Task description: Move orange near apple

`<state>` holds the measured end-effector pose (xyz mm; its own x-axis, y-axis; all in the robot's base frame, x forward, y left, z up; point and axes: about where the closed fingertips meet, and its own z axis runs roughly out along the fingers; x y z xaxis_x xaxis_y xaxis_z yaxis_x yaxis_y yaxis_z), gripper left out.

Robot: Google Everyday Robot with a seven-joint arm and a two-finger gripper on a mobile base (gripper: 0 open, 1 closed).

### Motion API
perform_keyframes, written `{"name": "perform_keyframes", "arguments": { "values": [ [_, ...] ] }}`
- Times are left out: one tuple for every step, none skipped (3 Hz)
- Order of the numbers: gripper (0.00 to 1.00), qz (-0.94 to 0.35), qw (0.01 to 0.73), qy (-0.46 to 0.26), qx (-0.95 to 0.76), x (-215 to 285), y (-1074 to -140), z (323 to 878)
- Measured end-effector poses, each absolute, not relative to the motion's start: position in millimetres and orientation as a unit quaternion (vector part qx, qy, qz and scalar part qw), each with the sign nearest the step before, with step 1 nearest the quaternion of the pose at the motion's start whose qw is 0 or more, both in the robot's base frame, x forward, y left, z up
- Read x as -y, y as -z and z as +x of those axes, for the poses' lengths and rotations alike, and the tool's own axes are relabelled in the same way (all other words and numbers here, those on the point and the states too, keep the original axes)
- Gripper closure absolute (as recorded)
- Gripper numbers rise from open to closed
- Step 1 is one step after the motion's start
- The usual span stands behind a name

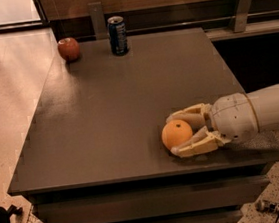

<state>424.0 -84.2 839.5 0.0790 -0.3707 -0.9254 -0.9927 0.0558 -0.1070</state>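
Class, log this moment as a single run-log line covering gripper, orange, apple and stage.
gripper: front right of table, jaws shut on orange | apple: far left corner, left of soda can | stage: orange grasped, not yet near apple

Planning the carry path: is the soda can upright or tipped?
Upright: the soda can stands on its base, lid up. The tool clasps the orange at the table's near edge.
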Motion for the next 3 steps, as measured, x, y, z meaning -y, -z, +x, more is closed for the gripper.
{"name": "perform_keyframes", "arguments": {
  "values": [
    [1.00,-0.590,0.439,-0.354,-0.578,83,-840,424],
    [1.00,-0.587,0.439,-0.353,-0.582,84,-843,426],
    [1.00,-0.577,0.441,-0.349,-0.592,86,-861,450]
  ]
}}
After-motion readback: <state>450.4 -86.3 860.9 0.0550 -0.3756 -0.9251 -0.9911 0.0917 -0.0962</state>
